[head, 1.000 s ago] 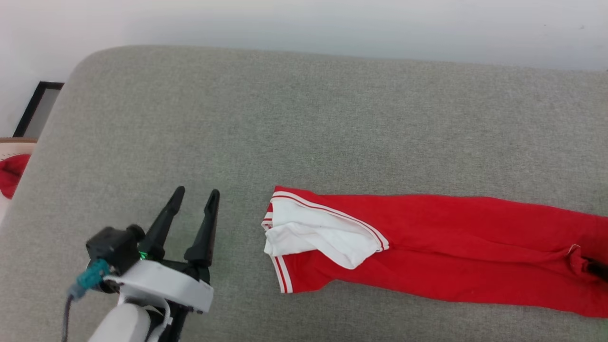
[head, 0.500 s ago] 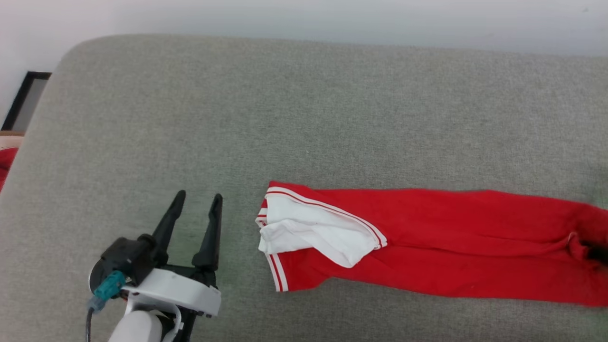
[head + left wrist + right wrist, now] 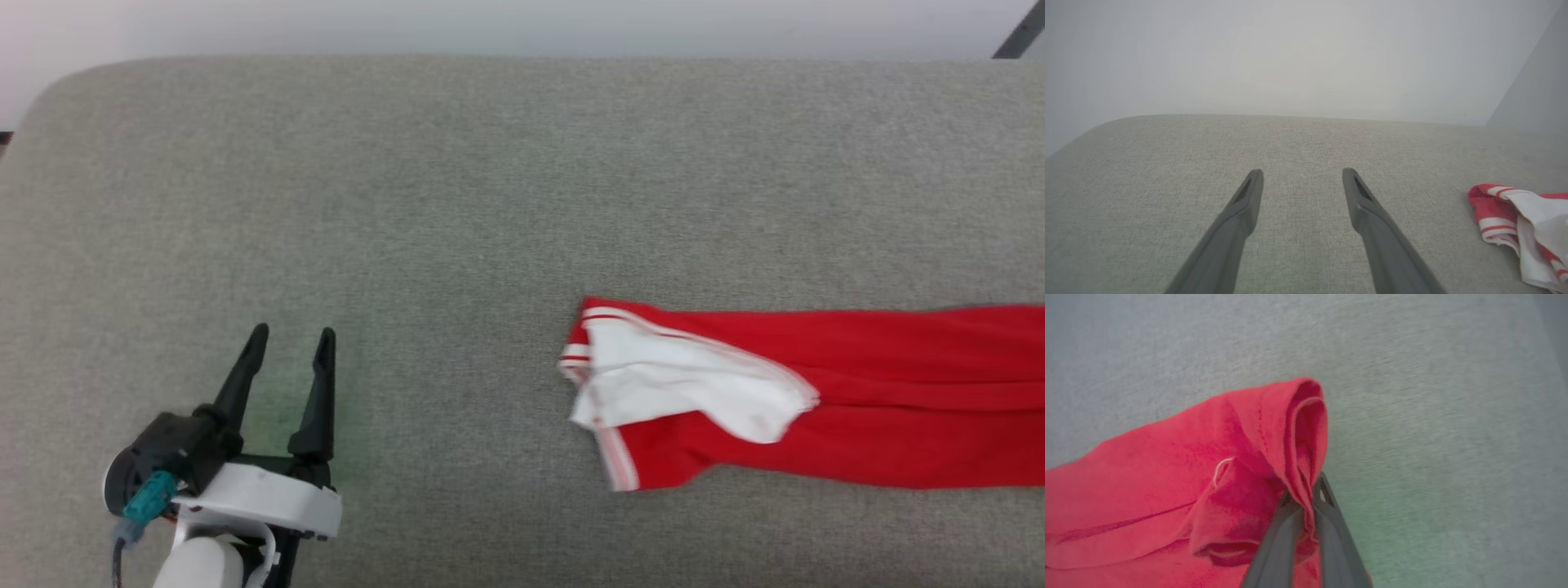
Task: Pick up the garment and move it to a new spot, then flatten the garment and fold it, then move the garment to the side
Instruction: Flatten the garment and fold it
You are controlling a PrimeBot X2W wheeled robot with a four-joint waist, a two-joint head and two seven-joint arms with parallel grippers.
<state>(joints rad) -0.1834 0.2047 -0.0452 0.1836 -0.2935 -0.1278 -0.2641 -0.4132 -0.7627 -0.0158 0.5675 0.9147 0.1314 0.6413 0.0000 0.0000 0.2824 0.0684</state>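
Shifted rightward since the earlier frame, the red jersey [image 3: 857,392] lies strung out toward the right edge of the grey upholstered pad [image 3: 457,180], white sleeve trailing. At its far end the right claw [image 3: 1306,489] pinches a red fold. Toward the left edge the left claw [image 3: 293,331] is spread, well apart from the cloth.

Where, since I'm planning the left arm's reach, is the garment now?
In the head view the garment lies on the grey cushion at lower right, apart from the open left gripper; the right gripper pinches its red edge.

Left hand [image 3: 293,333] with two long black tapered fingers [image 3: 316,408], white wrist shell [image 3: 261,502], teal connector [image 3: 147,496], dark cable [image 3: 118,563]
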